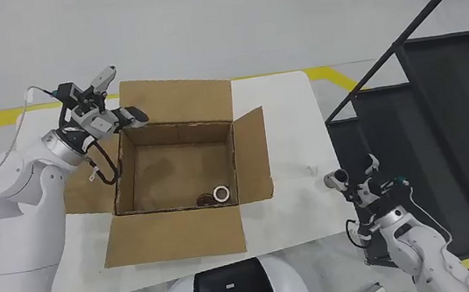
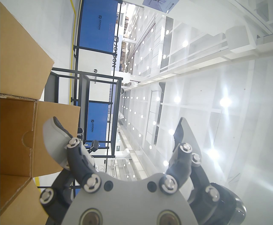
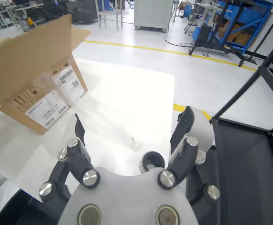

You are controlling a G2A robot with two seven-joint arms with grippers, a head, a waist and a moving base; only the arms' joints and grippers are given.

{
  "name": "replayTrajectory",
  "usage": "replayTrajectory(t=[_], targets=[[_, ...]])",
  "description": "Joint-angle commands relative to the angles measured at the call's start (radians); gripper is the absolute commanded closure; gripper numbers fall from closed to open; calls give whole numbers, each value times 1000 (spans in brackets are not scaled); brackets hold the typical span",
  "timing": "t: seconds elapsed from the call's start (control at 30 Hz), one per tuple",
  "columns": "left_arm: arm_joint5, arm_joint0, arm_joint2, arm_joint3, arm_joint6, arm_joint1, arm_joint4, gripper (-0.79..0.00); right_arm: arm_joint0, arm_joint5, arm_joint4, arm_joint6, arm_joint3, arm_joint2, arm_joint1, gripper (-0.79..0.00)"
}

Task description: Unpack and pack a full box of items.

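An open cardboard box (image 1: pixel 180 166) stands on the white table (image 1: pixel 289 122) with its flaps spread outward. Inside, near the front wall, lie a white tape roll (image 1: pixel 220 193) and a darker ring (image 1: pixel 203 200) beside it. My left gripper (image 1: pixel 120 96) hovers open over the box's back left corner, and a box wall (image 2: pixel 17 127) shows beside one finger (image 2: pixel 54 136). My right gripper (image 1: pixel 355 177) is open and empty off the table's right edge, far from the box (image 3: pixel 32 64). In its wrist view the right gripper (image 3: pixel 132 119) faces a dark-mouthed cylinder on the tabletop (image 3: pixel 128 95).
A black metal shelf rack (image 1: pixel 443 120) stands close on the right, its frame (image 3: pixel 245 149) right beside the right gripper. Yellow floor tape (image 1: pixel 331 72) runs behind the table. Mostly bare tabletop lies between the box and the right edge.
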State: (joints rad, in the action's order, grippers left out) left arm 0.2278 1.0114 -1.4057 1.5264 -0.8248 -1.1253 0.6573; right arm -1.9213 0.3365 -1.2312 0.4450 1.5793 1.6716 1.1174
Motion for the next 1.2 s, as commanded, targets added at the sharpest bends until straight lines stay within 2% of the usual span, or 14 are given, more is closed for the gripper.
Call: replayTrajectory(t=[0.0, 0.33, 0.63, 0.67, 0.77, 0.83, 0.87, 1.17], targets=[[0, 0, 0, 0, 0, 0, 0, -785, 24, -28, -29, -18, -54, -21, 2, -785], [0, 0, 0, 0, 0, 0, 0, -785, 166, -111, -14, 10, -306, -127, 27, -785], [0, 0, 0, 0, 0, 0, 0, -785, 243, -142, 5, 32, -419, -175, 44, -785], [0, 0, 0, 0, 0, 0, 0, -785, 253, -143, 5, 35, -432, -180, 46, -751], [0, 0, 0, 0, 0, 0, 0, -785, 288, -139, 11, 40, -481, -195, 51, -369], [0, 0, 0, 0, 0, 0, 0, -785, 313, -131, 12, 44, -521, -205, 54, -154], [0, 0, 0, 0, 0, 0, 0, -785, 325, -124, 14, 48, -541, -211, 56, 0], [0, 0, 0, 0, 0, 0, 0, -785, 433, -83, 9, 121, -718, -245, 68, 0]])
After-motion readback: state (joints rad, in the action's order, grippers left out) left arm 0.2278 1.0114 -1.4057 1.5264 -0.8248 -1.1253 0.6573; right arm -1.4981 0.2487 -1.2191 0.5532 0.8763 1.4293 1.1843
